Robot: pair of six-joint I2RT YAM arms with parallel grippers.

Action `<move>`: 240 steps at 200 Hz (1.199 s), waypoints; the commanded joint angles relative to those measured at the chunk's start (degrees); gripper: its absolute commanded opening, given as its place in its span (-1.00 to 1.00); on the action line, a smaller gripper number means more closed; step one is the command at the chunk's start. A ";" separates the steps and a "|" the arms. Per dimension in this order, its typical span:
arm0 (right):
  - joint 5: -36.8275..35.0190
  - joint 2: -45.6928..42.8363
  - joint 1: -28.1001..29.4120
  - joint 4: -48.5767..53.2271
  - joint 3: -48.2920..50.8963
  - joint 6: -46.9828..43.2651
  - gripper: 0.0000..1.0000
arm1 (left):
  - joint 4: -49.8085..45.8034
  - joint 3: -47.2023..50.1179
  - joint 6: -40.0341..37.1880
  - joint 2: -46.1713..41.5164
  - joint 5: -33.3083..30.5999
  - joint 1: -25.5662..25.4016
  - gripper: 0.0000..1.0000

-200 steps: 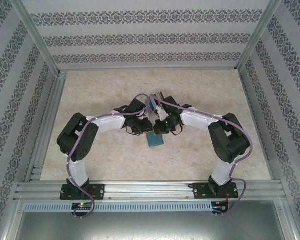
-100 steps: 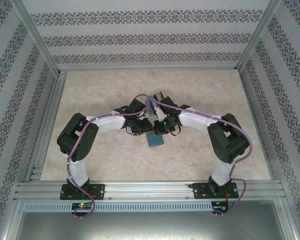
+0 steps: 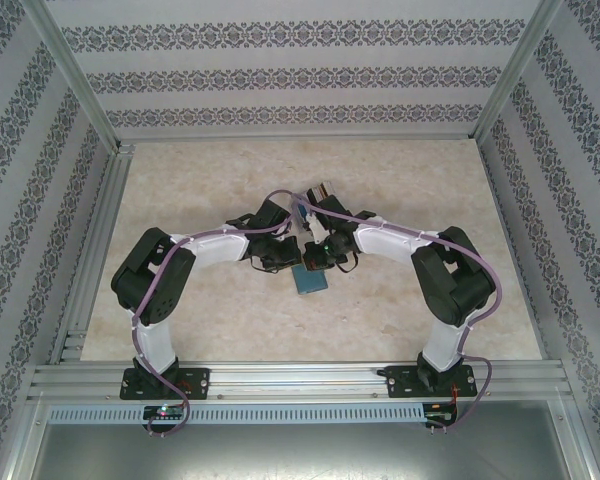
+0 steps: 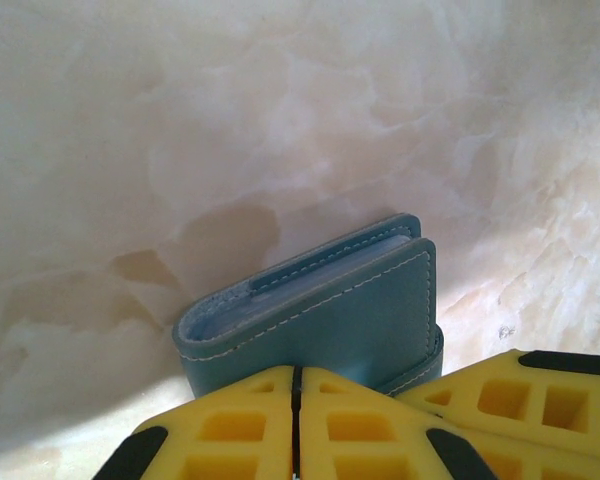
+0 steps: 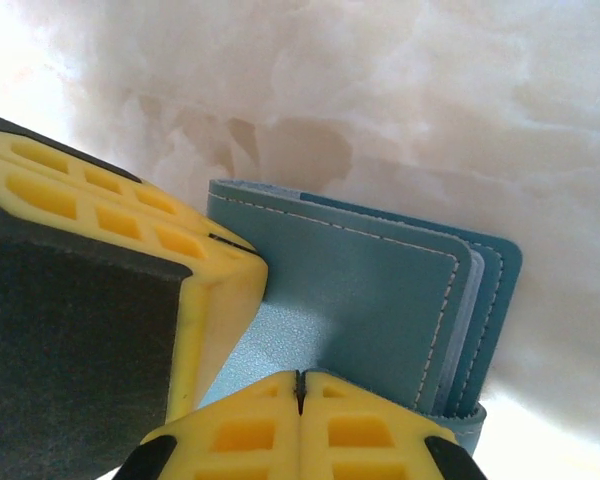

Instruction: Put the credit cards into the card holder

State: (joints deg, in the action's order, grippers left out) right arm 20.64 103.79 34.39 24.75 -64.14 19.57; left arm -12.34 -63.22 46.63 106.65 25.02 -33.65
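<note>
The teal leather card holder (image 3: 312,282) lies on the marble table (image 3: 200,180) between the two arms. Stitched flaps and pale inner sleeves of the card holder (image 4: 325,305) stand just past my left gripper (image 4: 297,385), whose yellow fingers are pressed together with nothing visible between them. My right gripper (image 5: 300,385) is shut too, its tips resting on the card holder (image 5: 370,300) at its opened cover. The left gripper's fingers (image 5: 130,230) touch the holder's corner there. Loose credit cards (image 3: 323,189) lie just behind the wrists. Both grippers, left (image 3: 292,262) and right (image 3: 312,260), meet over the holder.
Aluminium frame rails (image 3: 90,260) and patterned walls (image 3: 300,75) enclose the table on three sides. The two wrists crowd together at the centre, with cables (image 3: 280,195) looping over them. Open tabletop lies to the far left and far right.
The left gripper's jaws have closed from a slight gap to fully together. Both arms have shifted only slightly at the holder, which stays in place.
</note>
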 commanded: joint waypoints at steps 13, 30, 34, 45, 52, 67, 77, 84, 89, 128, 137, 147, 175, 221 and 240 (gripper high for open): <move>-3.68 3.72 1.83 2.22 1.23 -0.47 -0.91 | -2.07 2.05 0.57 0.00 -1.11 -0.80 -0.82; -3.77 2.69 1.86 2.21 2.32 -0.42 -0.92 | -2.21 1.95 0.43 -0.09 -1.15 -0.80 -0.82; -3.81 2.40 1.89 2.20 2.56 -0.41 -0.92 | -2.25 1.90 0.39 -0.12 -1.19 -0.80 -0.82; -4.18 1.71 1.99 2.15 3.45 -0.33 -0.93 | -2.41 1.92 0.31 0.00 -1.28 -0.80 -0.82; -4.63 1.31 2.17 2.14 4.07 -0.25 -0.93 | -2.47 1.87 0.30 0.00 -1.45 -0.80 -0.82; -5.49 0.40 2.48 1.72 5.69 0.11 -0.94 | -2.52 1.88 0.31 0.01 -1.59 -0.80 -0.82; -5.93 -0.19 2.82 0.91 7.09 0.73 -0.94 | -2.69 1.88 0.19 0.10 -1.71 -0.80 -0.82; -6.25 -0.80 3.11 -0.31 8.48 1.66 -0.95 | -2.76 1.92 0.03 0.22 -1.91 -0.81 -0.83; -6.61 -1.24 3.30 -1.30 9.65 2.50 -0.95 | -2.89 1.94 -0.23 0.39 -2.19 -0.74 -0.83; -12.44 -2.51 7.12 -7.25 15.63 7.80 -0.96 | -3.33 2.19 -0.89 1.08 -3.73 -0.54 -0.85; -13.05 -2.15 7.68 -8.37 16.63 8.45 -0.97 | -3.31 2.16 -1.01 1.11 -3.66 -0.54 -0.85; -13.71 -1.86 8.12 -9.15 17.63 9.29 -0.97 | -3.31 2.14 -0.97 1.08 -3.51 -0.54 -0.85; -15.10 -2.69 9.26 -11.38 20.75 11.15 -0.98 | -3.57 2.57 -1.41 0.57 -3.71 -0.53 -0.85; -14.76 -2.89 9.38 -9.80 18.90 10.39 -0.95 | -3.02 3.77 -1.28 -1.80 -4.54 -0.50 -0.80; -14.89 -3.14 9.33 -8.24 16.13 9.66 -0.93 | -3.33 3.80 -1.90 -3.71 -5.53 -0.37 -0.69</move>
State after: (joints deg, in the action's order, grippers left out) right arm 4.93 95.81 42.28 3.92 -49.04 29.26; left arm -11.46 -61.21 46.39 105.01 23.20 -33.65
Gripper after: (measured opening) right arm 0.064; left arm 0.132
